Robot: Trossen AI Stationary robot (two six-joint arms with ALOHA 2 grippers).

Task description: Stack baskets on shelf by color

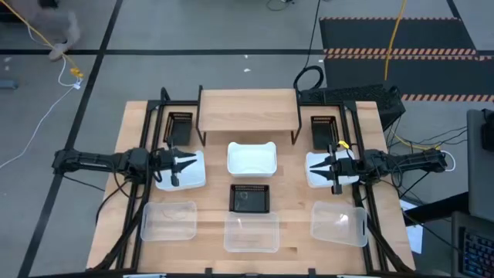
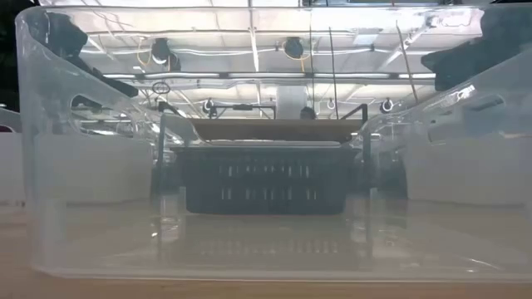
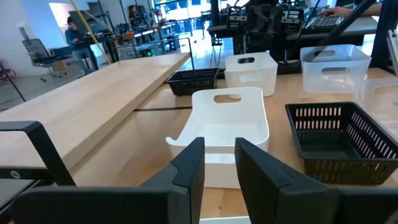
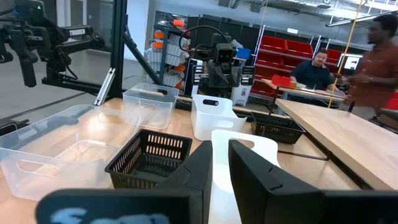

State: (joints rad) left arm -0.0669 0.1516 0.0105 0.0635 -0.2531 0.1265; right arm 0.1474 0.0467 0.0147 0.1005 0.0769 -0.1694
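Observation:
The light-wood shelf [image 1: 247, 110] stands bare at the table's far middle. White baskets sit on the tabletop at left [image 1: 185, 176], centre [image 1: 252, 158] and right [image 1: 318, 176]. Black slatted baskets sit beside the shelf at left [image 1: 179, 127] and right [image 1: 323, 131], with a third in the middle [image 1: 251, 198]. Clear baskets line the near edge [image 1: 168, 220], [image 1: 251, 232], [image 1: 338, 222]. My left gripper [image 1: 193, 163] [image 3: 219, 155] hovers over the left white basket, its fingers a little apart with nothing between them. My right gripper [image 1: 316, 167] [image 4: 219, 149] hovers likewise over the right white basket.
Black frame rails [image 1: 147, 131] [image 1: 356, 131] run along both sides of the table. The middle clear basket [image 2: 266, 166] fills the low view. People sit and stand at benches beyond the table [image 4: 320, 68].

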